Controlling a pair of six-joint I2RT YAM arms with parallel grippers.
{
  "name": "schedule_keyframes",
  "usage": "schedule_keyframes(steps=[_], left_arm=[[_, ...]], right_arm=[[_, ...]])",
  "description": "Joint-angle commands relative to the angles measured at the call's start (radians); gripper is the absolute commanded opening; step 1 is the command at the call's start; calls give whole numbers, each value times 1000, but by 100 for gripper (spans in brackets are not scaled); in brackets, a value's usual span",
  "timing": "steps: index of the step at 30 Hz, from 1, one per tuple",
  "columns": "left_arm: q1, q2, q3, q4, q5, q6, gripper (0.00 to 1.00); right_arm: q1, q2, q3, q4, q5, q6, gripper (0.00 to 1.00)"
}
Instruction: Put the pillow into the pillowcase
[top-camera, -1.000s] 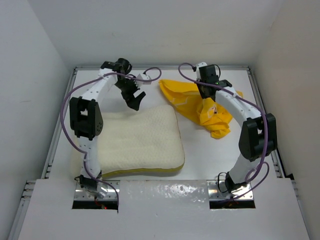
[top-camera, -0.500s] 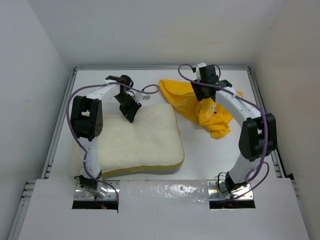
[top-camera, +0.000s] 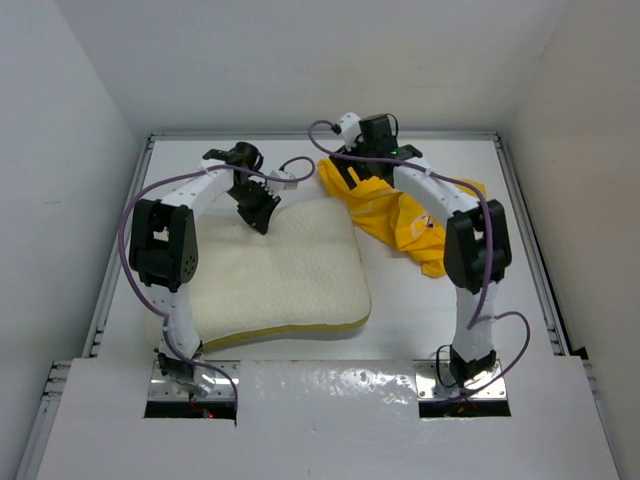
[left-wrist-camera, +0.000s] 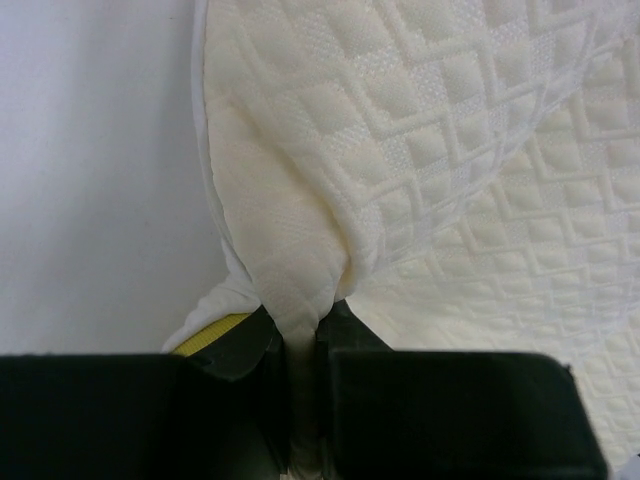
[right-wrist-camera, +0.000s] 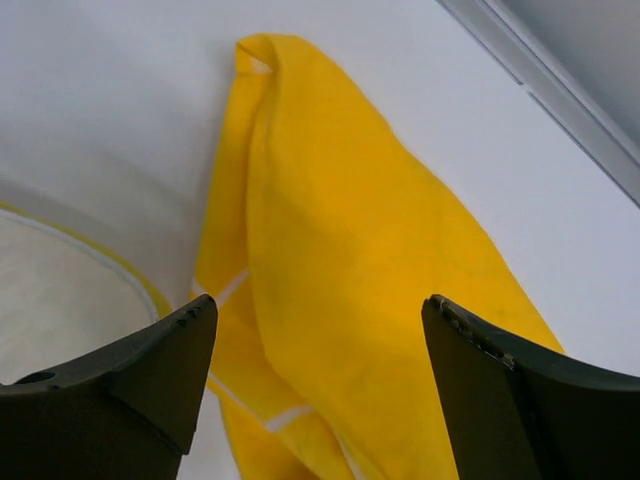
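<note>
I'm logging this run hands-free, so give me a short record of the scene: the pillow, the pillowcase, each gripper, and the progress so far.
pillow: lies flat on the table, outside the case
pillowcase: crumpled on the table beside the pillow's far right corner
left gripper: shut on a pinched fold at the pillow's far edge
right gripper: open, above one pointed end of the pillowcase, holding nothing
progress: pillow not yet in the pillowcase
</note>
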Motion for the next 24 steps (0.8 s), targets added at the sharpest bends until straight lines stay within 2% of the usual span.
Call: schedule_keyframes(steps=[1, 3, 6, 12, 15, 16, 17, 21, 24], left_arm=[[-1, -53, -1, 64, 2, -43, 0], [-2, -47, 4, 56, 0, -45, 0], [-2, -40, 5, 53, -16, -46, 0], [-2, -27, 31, 15, -29, -43, 0], [-2, -22, 51, -2, -24, -51, 0], [-4, -22, 56, -4, -26, -54, 0], [-5, -19, 62, -7, -29, -63, 0], [-24, -11, 138, -10, -24, -91, 0], [-56, -2, 189, 53, -81, -158, 0]], right_arm=[[5, 113, 105, 11, -29, -38, 83], [12, 173, 135, -14, -24, -69, 86], [14, 216, 136, 4, 3, -61, 84], [14, 298, 134, 40, 135, -46, 61], [14, 311, 134, 58, 177, -3, 25], [14, 302, 136, 66, 213, 8, 6], [14, 292, 139, 70, 230, 25, 0], [15, 203, 177, 66, 256, 34, 0], [18, 120, 180, 52, 243, 37, 0]])
